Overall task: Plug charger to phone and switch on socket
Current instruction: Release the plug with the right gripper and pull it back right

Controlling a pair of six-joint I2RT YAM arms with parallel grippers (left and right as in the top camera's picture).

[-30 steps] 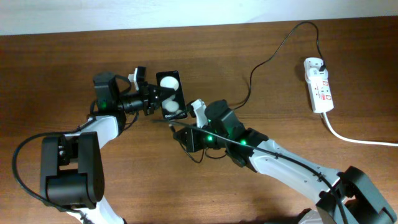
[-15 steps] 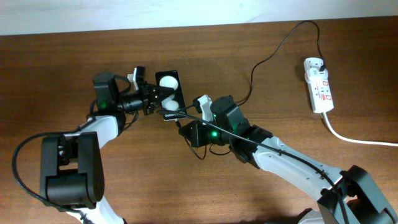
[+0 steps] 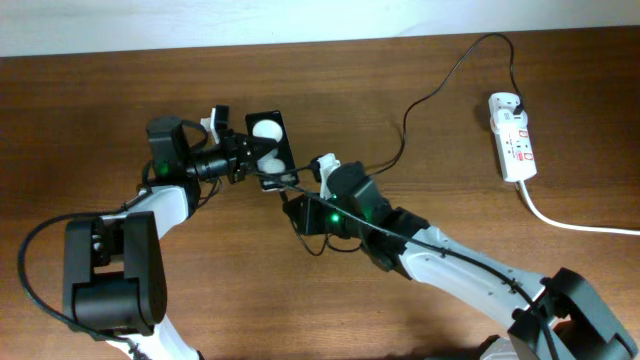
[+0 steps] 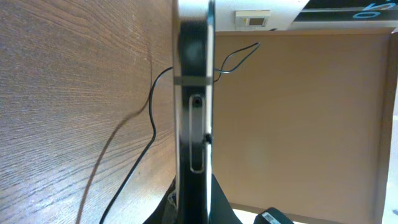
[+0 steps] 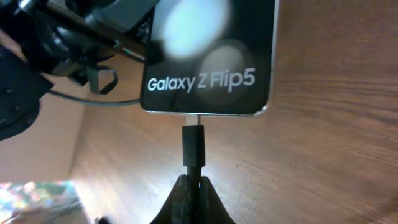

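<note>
Phone (image 3: 274, 150) stands clamped in left gripper (image 3: 246, 156); right gripper (image 5: 191, 185) clamps charger (image 5: 193, 144) against it

Even, fairly bright light falls from above on the surface (image 3: 120, 90), and the shadows are soft. Two round white glares sit on the phone (image 3: 272, 140) screen, smeared into pale blobs in the right wrist view. There the right claw (image 5: 193, 182) is dark and soft, and the near left corner is perhaps overexposed blur.
</note>
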